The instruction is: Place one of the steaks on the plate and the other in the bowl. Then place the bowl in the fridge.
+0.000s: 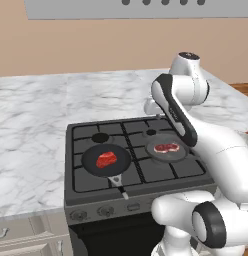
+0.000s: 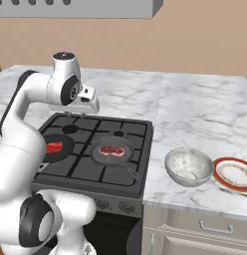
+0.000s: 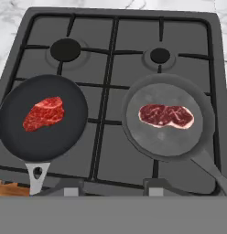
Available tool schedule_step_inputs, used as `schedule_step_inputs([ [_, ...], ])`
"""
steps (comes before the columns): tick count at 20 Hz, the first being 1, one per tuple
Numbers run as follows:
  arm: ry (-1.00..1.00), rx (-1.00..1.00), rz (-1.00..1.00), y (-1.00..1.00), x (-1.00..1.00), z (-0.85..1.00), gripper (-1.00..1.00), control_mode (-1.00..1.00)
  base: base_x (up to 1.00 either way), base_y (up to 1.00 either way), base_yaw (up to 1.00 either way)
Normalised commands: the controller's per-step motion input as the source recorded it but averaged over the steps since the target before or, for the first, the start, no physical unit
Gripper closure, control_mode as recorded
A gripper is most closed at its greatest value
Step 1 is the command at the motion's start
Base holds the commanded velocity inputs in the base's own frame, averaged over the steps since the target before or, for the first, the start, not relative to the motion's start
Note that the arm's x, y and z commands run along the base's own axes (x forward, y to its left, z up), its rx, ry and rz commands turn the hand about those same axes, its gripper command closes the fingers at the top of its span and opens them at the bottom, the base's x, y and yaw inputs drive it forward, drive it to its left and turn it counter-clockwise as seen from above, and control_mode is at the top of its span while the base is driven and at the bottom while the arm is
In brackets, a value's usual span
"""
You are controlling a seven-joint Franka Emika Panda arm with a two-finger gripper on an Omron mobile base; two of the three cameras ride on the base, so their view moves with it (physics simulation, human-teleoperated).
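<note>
gripper hangs above the stove's back edge, holding nothing; how wide its jaws stand i cannot tell; left base view: plain steak in the black pan, marbled steak in the grey pan; right base view: bowl on the counter right of the stove, plate just beside it; hand view: both steaks lie in their pans below.

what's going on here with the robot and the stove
A white robot arm hangs above a stove, its pincer holding nothing. Both steaks lie in pans on the burners: the bright red steak in a black pan, the marbled steak in a grey pan. On the counter to the right, the speckled bowl and the red-rimmed plate sit empty, so nothing has been moved yet.
</note>
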Motion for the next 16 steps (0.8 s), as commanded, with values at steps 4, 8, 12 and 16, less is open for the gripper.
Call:
schedule_step_inputs([
  [4,0.04,-0.04,0.0,-0.05,0.21,-0.1,-1.0,-1.0,0.0,0.0,0.0],
  [8,0.14,-0.14,0.01,-0.13,0.22,-0.36,-1.0,-1.0,0.0,0.0,0.0],
  [12,0.11,-0.07,0.07,-0.47,0.27,-0.24,-1.0,-1.0,0.0,0.0,0.0],
  [16,0.21,-0.05,0.22,-0.58,0.38,-0.73,-1.0,-1.0,0.0,0.0,0.0],
])
